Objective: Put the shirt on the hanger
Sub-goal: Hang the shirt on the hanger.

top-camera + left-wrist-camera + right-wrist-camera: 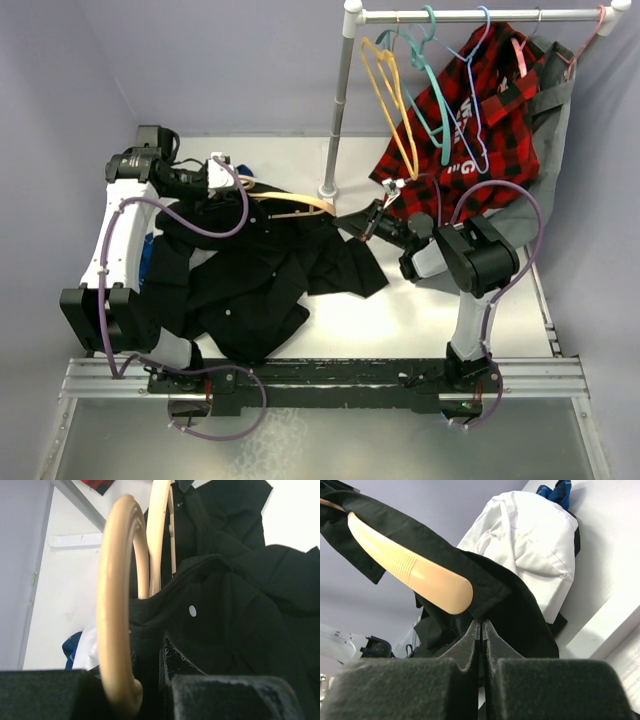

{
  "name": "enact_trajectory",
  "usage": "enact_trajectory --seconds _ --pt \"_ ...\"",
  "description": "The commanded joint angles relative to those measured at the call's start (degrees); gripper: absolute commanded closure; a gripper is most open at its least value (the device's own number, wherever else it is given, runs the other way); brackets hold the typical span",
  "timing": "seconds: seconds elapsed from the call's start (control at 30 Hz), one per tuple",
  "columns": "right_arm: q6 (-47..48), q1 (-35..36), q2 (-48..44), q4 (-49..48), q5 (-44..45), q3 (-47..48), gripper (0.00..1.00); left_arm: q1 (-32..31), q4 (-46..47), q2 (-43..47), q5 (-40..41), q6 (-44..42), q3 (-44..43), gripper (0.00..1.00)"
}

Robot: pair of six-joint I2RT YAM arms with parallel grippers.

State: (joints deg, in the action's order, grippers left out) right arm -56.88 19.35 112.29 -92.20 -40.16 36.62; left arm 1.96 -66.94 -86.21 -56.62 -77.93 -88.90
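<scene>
The black shirt [250, 285], heaped on the bench's [420, 320] left, hid most of the tan wooden hanger [410, 570], beside whose hook the left gripper [233, 181] clamped the shirt, while the right gripper [481, 625] pinched tight on the shirt's edge under the hanger's tip.

In the top view, the hook of the hanger [310, 202] shows just right of the left gripper [232, 183], and one of its arms is covered by the shirt [250, 290]. In the left wrist view, the hook's lower end shows in front of one of the blurred fingers [240, 697], which are cut off by the bottom edge. In the right wrist view, the hanger's arm is cut by the left edge. The white shirt [530, 535] is partly masked by black fabric. A blue cloth [559, 490] is cropped at the top.
</scene>
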Motion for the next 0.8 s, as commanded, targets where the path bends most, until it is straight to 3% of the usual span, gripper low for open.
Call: enact_trajectory --seconds 0.0,0.3,0.77 --pt "3.9 -0.6 -1.7 -9.6 2.5 -0.4 1.0 0.7 8.7 3.0 1.2 8.4 -0.7 1.0" --pt "11.8 -1.3 -8.4 4.0 8.1 -0.2 1.0 0.7 -0.3 4.5 5.2 -2.1 0.0 1.0" --pt "13.9 -2.2 -8.9 9.9 9.3 1.7 1.0 1.9 1.2 5.5 8.2 -2.2 0.3 1.0"
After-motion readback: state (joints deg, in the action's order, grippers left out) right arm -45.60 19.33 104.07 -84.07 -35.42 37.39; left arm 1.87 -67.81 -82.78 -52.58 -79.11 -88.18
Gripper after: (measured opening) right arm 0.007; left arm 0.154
